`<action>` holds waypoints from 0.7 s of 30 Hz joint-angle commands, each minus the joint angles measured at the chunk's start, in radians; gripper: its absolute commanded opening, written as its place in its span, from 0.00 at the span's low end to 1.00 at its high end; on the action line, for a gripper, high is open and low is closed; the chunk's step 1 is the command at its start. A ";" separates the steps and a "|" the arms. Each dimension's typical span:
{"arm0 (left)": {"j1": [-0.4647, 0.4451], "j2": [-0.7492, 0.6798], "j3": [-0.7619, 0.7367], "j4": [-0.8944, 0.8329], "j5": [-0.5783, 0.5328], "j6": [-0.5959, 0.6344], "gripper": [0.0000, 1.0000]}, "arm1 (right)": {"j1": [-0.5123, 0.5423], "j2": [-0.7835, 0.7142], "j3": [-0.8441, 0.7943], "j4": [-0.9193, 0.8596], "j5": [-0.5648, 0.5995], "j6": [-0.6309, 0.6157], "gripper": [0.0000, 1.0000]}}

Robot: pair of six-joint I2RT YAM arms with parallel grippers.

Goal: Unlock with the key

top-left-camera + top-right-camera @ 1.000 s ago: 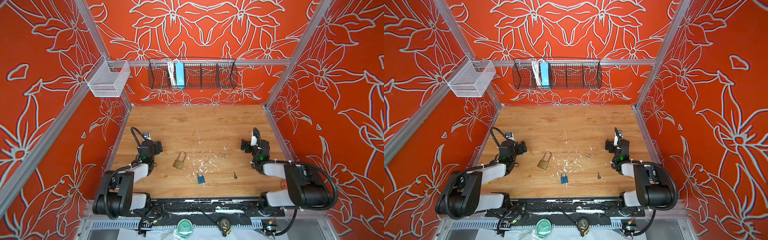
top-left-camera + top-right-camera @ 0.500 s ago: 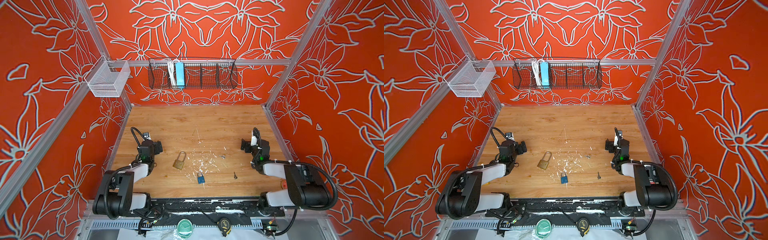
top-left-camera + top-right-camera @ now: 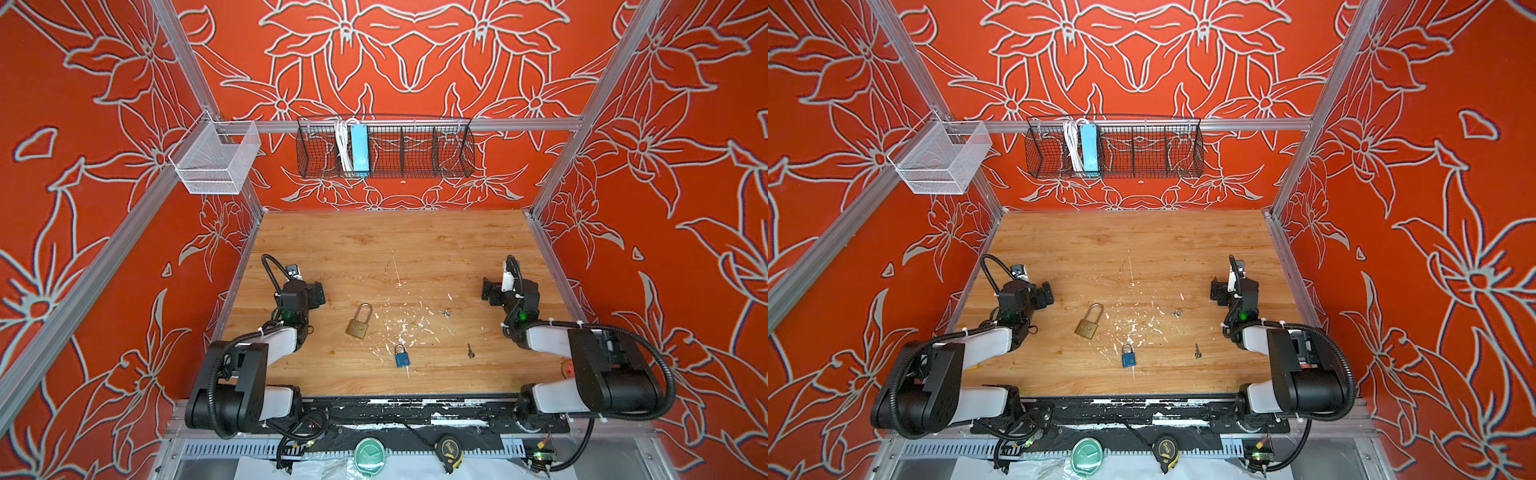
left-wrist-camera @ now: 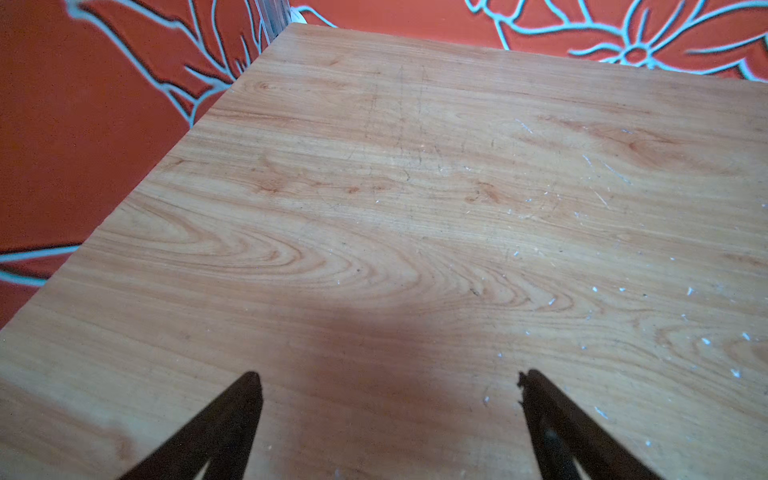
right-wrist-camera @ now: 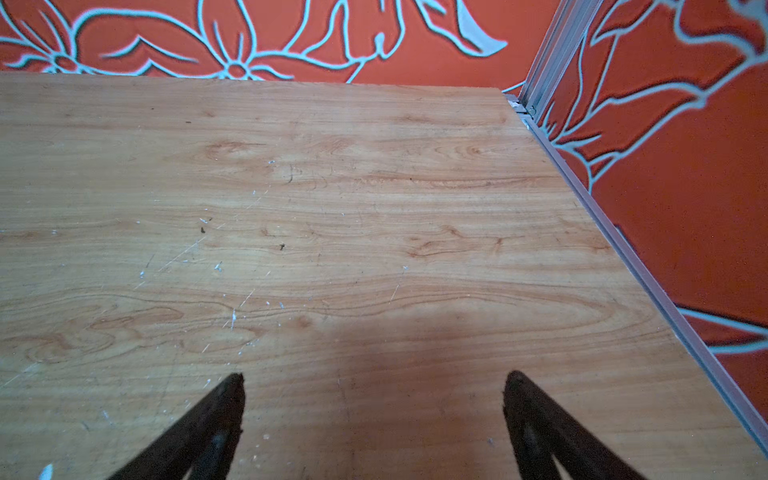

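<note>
A robot lab cell. Orange flower-printed walls [image 3: 104, 62] on silver aluminium rails [image 3: 519, 124] box in the central scratched wooden tabletop [image 3: 374, 249].

Far half of the wooden tabletop [image 3: 395, 241] lies open — nearer the middle, brass padlock [image 3: 358, 323], blue padlock [image 3: 401, 357], dark key [image 3: 470, 351] and ringed keys [image 3: 444, 312] lie low, well apart.

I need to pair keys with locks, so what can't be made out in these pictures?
Teeth of the silver key and dark key: too small in both top views.
Keyholes of the brass padlock and blue padlock: likewise too small.
Wrist views: locks and keys outside the frame; only table shows.
</note>
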 commanded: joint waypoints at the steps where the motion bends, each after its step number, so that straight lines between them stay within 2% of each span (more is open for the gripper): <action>1: -0.003 -0.001 0.014 0.003 -0.006 -0.005 0.97 | 0.004 0.001 0.006 0.003 -0.008 -0.002 0.98; 8: -0.005 -0.005 0.010 0.009 -0.014 -0.002 0.97 | 0.010 -0.003 0.002 0.008 -0.006 -0.007 0.98; 10: -0.033 -0.041 0.012 -0.022 -0.051 0.006 0.97 | 0.022 -0.027 -0.001 0.008 -0.027 -0.029 0.98; 11: -0.047 -0.068 -0.004 0.003 -0.070 0.028 0.98 | 0.047 -0.071 -0.005 -0.023 0.000 -0.047 0.98; 12: -0.083 -0.105 -0.002 -0.031 -0.144 0.029 0.98 | 0.072 -0.117 -0.011 -0.054 0.039 -0.060 0.98; 14: -0.149 -0.222 0.072 -0.282 -0.254 -0.037 0.98 | 0.129 -0.266 0.018 -0.242 0.109 -0.055 0.98; 17: -0.215 -0.371 0.217 -0.693 -0.255 -0.205 0.98 | 0.147 -0.396 0.109 -0.531 0.116 0.063 0.97; 19: -0.252 -0.433 0.282 -0.876 -0.123 -0.301 0.97 | 0.155 -0.414 0.200 -0.781 0.093 0.144 0.96; 21: -0.312 -0.472 0.307 -0.954 0.047 -0.391 0.95 | 0.172 -0.403 0.268 -0.981 0.029 0.249 0.90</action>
